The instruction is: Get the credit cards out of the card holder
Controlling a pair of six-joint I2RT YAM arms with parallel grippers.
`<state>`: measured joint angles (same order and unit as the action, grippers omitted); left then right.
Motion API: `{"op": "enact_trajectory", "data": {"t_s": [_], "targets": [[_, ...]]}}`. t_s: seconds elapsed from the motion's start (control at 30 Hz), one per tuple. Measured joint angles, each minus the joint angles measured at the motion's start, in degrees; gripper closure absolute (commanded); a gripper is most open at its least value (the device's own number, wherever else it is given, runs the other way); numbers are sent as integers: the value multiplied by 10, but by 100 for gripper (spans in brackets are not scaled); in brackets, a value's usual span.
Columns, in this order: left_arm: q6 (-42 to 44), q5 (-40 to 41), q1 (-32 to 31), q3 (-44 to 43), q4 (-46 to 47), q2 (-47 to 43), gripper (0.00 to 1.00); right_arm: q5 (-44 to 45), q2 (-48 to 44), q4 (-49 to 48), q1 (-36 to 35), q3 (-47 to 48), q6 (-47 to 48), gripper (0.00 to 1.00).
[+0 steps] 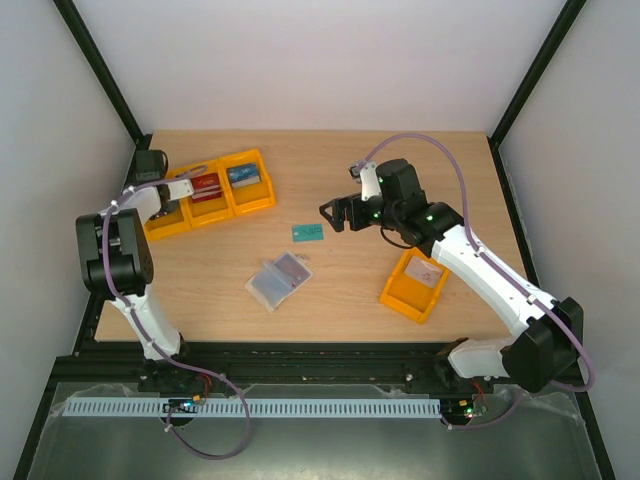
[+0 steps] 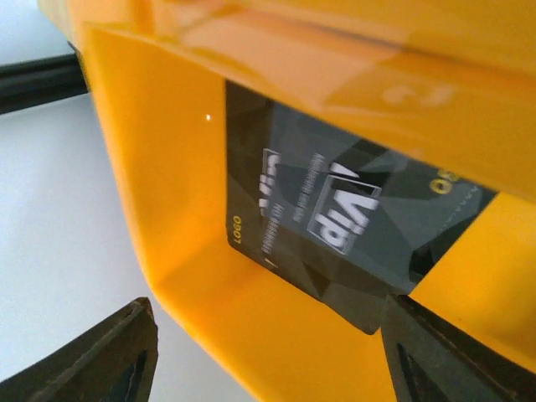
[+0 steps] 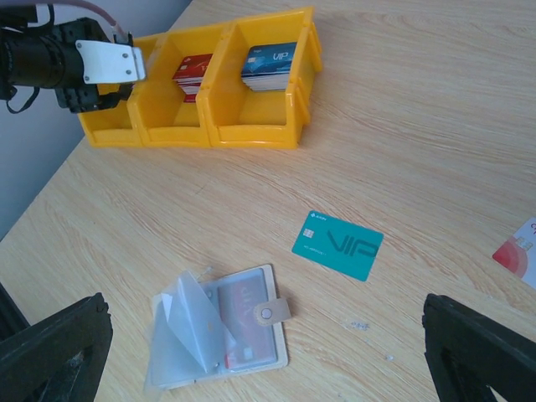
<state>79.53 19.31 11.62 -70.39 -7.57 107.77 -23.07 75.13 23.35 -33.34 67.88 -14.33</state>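
Note:
The card holder (image 1: 278, 280) lies open on the table, its clear sleeves fanned to the left; the right wrist view shows it too (image 3: 226, 335). A dark red card (image 3: 244, 328) sits in one of its sleeves. The teal-green card (image 1: 307, 233) lies loose on the table to the holder's upper right, also in the right wrist view (image 3: 337, 244). The white card with a red circle (image 1: 425, 270) lies loose on the table. My right gripper (image 1: 338, 215) is open and empty, raised beside the teal card. My left gripper (image 1: 172, 205) is open over the leftmost yellow bin (image 2: 151, 167).
Three joined yellow bins (image 1: 255, 200) stand at the back left. They hold a dark grey VIP card (image 2: 335, 218), a stack of red cards (image 1: 205, 183) and a stack of blue cards (image 1: 243, 175). Black frame posts run along both table sides.

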Motion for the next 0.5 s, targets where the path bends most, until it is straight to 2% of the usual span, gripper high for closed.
{"op": "enact_trajectory", "data": {"t_s": [0.1, 0.23, 0.27, 0.3, 0.37, 0.4, 0.43, 0.5], "targets": [[-14, -18, 1, -25, -31, -1, 11, -2, 0, 0, 0, 0, 0, 1], [-40, -50, 4, -64, -79, -12, 11, -2, 0, 0, 0, 0, 0, 1], [-53, -61, 6, -76, -95, -15, 16, -3, 0, 0, 0, 0, 0, 1], [-70, -83, 7, -97, -124, -16, 25, -3, 0, 0, 0, 0, 0, 1], [-109, -123, 13, -139, -173, -19, 50, -3, 0, 0, 0, 0, 0, 1], [-127, -143, 16, -158, -197, -19, 57, -3, 0, 0, 0, 0, 0, 1], [-141, -162, 20, -178, -223, -20, 64, -4, 0, 0, 0, 0, 0, 1], [-165, -184, 26, -190, -262, -21, 69, -6, 0, 0, 0, 0, 0, 1]]}}
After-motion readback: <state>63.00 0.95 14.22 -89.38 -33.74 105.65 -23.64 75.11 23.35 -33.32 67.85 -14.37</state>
